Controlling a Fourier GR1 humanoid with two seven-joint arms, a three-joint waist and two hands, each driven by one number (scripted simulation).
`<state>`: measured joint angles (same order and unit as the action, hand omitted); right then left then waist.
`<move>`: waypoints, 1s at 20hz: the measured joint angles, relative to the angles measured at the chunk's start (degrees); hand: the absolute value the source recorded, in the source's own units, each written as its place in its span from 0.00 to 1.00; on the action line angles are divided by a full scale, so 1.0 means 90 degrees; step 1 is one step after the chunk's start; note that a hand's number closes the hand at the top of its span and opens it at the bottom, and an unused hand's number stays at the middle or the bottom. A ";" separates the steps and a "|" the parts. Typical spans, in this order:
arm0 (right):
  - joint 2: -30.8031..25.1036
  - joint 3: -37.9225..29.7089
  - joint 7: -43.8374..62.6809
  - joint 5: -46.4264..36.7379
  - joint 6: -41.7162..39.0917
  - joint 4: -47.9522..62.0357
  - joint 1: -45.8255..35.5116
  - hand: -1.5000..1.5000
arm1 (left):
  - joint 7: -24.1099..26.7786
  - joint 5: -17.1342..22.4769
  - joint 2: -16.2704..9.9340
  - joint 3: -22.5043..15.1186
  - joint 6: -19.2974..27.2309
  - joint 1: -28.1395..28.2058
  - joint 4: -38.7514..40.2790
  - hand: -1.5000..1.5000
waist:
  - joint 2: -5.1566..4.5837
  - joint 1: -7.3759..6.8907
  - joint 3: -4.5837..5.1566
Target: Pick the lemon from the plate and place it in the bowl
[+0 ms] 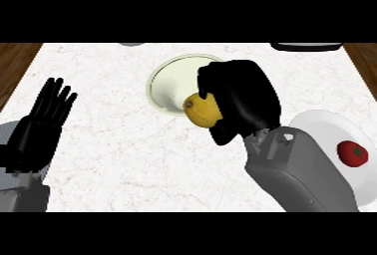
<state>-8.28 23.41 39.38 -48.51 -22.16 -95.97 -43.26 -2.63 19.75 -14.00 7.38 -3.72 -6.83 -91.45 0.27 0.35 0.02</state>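
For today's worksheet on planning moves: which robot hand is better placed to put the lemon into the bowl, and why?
The right robot hand. It is curled round the lemon at the rim of the bowl. The left robot hand rests open near the view's left edge, holding nothing, far from the bowl.

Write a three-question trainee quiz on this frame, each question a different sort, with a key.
1. True or false: the right hand is curled round the lemon.
2. What lies on the white plate? A) a lime B) a tomato C) nothing
3. Fill in: the left hand rests open, fingers up, near the view's ____ edge.

Key: 1 true, and the lemon is held at the rim of the bowl, not yet released. 2 B. 3 left.
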 measured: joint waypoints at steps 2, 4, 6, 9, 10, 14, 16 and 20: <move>-0.0109 -0.0306 -0.0137 -0.0040 0.0141 0.0045 0.0055 1.00 | -0.0035 -0.0018 0.0013 -0.0005 0.0005 -0.0011 -0.0044 0.50 | -0.0011 -0.0020 0.0000; -0.0078 -0.0548 -0.0325 -0.0146 0.0414 0.0421 -0.0067 1.00 | 0.0029 -0.0141 0.0085 -0.0075 0.0051 -0.0051 -0.0008 0.50 | -0.0024 -0.0045 -0.0002; -0.0074 -0.0849 -0.0563 -0.0168 0.0667 0.0829 -0.0224 1.00 | -0.0022 -0.0167 0.0128 -0.0115 0.0074 -0.0031 -0.0094 0.50 | -0.0031 -0.0072 -0.0002; -0.0084 -0.1275 -0.0988 -0.0165 0.1090 0.1566 -0.0472 1.00 | -0.0159 -0.0090 0.0058 -0.0039 0.0028 -0.0087 -0.0164 0.50 | -0.0044 -0.0105 -0.0002; -0.0125 -0.1445 -0.1173 -0.0116 0.1195 0.1832 -0.0583 1.00 | -0.0105 -0.0137 0.0131 -0.0088 0.0051 -0.0026 -0.0183 0.50 | -0.0048 -0.0117 -0.0002; -0.0151 -0.1948 -0.2004 -0.0048 0.1875 0.3185 -0.1008 1.00 | -0.0030 -0.0076 0.0072 0.0005 -0.0101 -0.0033 -0.0080 0.50 | -0.0070 -0.0169 -0.0001; -0.0084 -0.2113 -0.2347 -0.0086 0.2278 0.3888 -0.1220 1.00 | 0.0013 -0.0092 0.0076 0.0004 -0.0149 -0.0065 -0.0011 0.50 | -0.0079 -0.0187 -0.0002; -0.0119 -0.2418 -0.2983 -0.0137 0.2758 0.5369 -0.1784 1.00 | -0.0165 -0.0153 0.0145 -0.0071 -0.0013 -0.0277 -0.0039 0.50 | -0.0104 -0.0248 -0.0002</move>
<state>-9.36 1.65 12.53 -49.75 2.67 -47.65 -59.31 -4.11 18.37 -12.70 6.75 -3.84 -9.32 -91.81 -0.66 -1.89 0.00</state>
